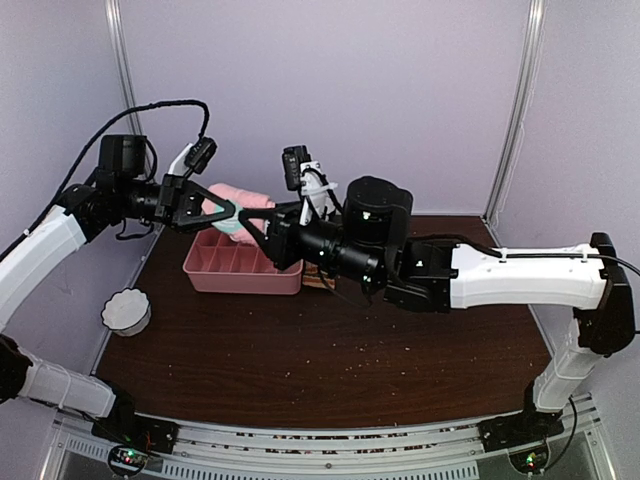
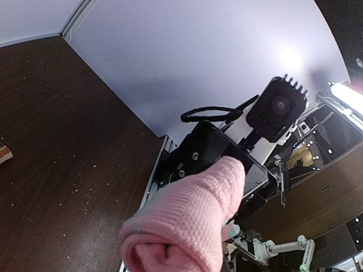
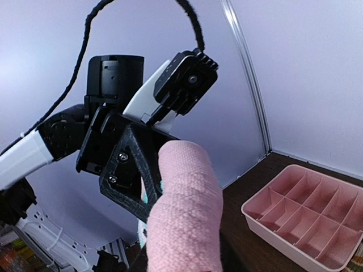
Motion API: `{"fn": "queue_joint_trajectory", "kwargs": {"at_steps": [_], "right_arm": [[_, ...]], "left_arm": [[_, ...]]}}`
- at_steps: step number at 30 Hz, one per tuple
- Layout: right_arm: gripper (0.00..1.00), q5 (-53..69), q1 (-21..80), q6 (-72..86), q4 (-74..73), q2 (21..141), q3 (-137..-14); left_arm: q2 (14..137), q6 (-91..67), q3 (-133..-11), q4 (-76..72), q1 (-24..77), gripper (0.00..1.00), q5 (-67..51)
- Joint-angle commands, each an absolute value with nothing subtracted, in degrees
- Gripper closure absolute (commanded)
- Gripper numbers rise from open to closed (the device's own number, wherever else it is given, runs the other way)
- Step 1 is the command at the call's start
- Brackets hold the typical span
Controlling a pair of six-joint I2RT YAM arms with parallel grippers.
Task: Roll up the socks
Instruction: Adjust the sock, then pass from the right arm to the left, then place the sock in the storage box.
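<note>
Now the pink sock [image 1: 247, 196] is bundled up between both arms, left gripper [image 1: 230, 212] clamped on it, right gripper [image 1: 248, 226] opening to let go.

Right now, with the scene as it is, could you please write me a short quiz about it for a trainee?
1. True or false: the pink sock lies inside the pink tray.
2. Which holds the sock? A: left gripper only. B: right gripper only. C: both.
3. Fill in: in the top view, the white bowl stands to the ____ of the tray.
Key: 1 false, it is held in the air; 2 A; 3 left.
</note>
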State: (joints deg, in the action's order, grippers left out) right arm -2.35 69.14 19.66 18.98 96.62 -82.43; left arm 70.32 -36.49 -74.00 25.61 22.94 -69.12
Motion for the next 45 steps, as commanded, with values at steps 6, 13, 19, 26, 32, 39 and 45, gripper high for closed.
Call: {"fn": "queue_joint_trajectory", "kwargs": {"at_steps": [6, 13, 19, 26, 32, 39, 45], "right_arm": [[0.00, -6.27, 64.57, 23.94, 9.76, 95.80, -78.29], [0.00, -13.13, 62.52, 24.52, 7.68, 89.50, -71.76], [0.01, -14.29, 61.91, 26.98, 11.49, 84.51, -63.58], [0.00, -15.91, 61.95, 27.98, 7.55, 84.34, -61.71], [0.00, -16.59, 61.91, 29.07, 8.77, 83.68, -58.40], [0.01, -17.07, 61.90, 29.58, 8.77, 83.58, -56.73], [0.00, -16.60, 61.92, 30.93, 10.85, 83.67, -54.84]], "left_arm": [[77.06, -4.67, -87.83, 48.27, 12.26, 1.00, -56.76], [87.85, 3.87, -92.71, 47.49, 6.73, 1.00, -24.90], [98.21, 7.02, -94.88, 37.81, 5.98, 1.00, -6.31], [109.49, 5.31, -102.09, 31.60, 5.90, 1.00, 6.97], [117.13, 1.84, -107.67, 32.88, 5.93, 1.00, 6.99], [118.53, -0.70, -106.41, 33.09, 7.61, 1.00, 7.54], [118.21, -2.27, -104.00, 31.55, 10.60, 1.00, 9.33]]}}
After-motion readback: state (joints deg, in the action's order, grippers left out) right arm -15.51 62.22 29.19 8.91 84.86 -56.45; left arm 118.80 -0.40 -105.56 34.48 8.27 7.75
